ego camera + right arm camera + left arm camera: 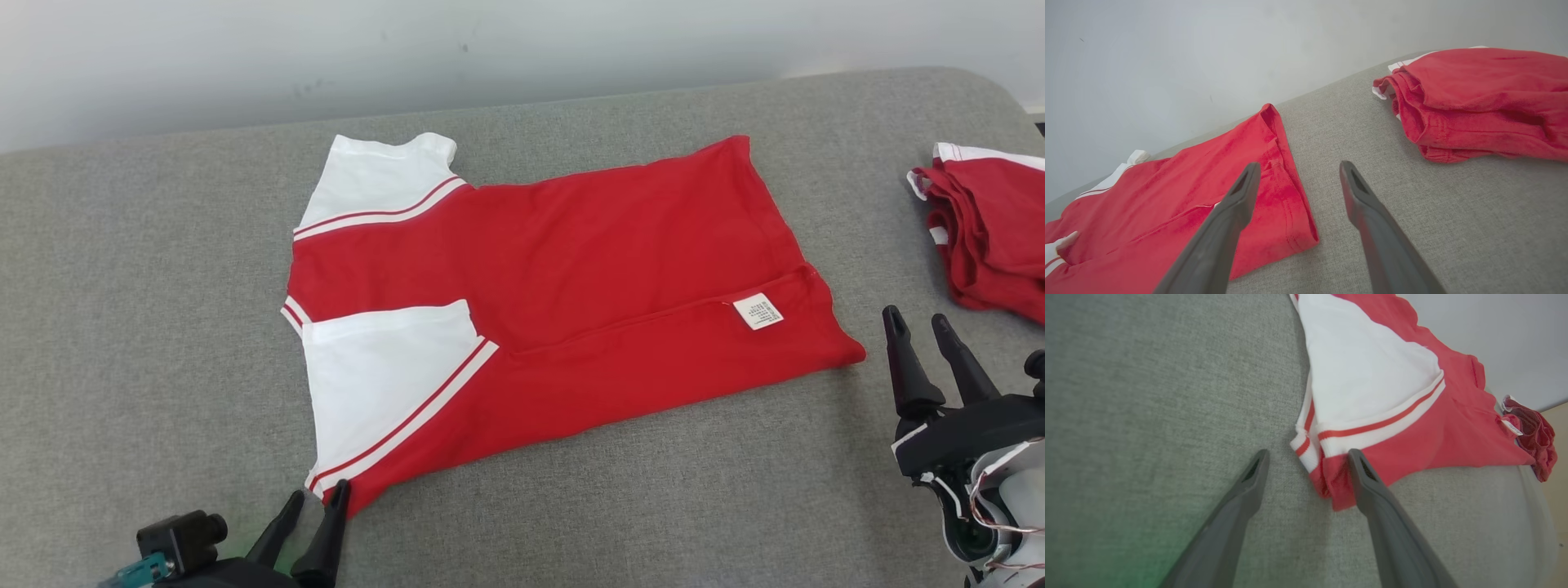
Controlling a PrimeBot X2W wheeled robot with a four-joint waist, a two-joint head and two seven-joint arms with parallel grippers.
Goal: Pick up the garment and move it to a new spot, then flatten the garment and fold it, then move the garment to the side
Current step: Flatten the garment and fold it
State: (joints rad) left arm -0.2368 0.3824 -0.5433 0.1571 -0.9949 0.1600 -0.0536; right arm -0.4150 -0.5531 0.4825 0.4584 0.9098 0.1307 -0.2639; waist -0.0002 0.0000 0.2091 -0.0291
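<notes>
The garment [563, 269] is a red shirt with white, red-striped sleeves, lying flat on the grey cushion, sides folded in, a small white label on its near flap. My left gripper [317, 498] stands open at the shirt's near left corner; in the left wrist view [1306, 457] that red corner [1337, 486] lies between the fingers, against the right one. My right gripper [918, 320] is open just right of the hem corner, over bare cushion; the right wrist view [1297, 170] has the garment's hem [1286, 183] beside and under the left finger.
A second red garment [992, 229], folded in a pile with white trim, lies at the cushion's right edge, also in the right wrist view [1478, 102]. The grey cushion [147, 310] ends at a pale wall [490, 49] behind.
</notes>
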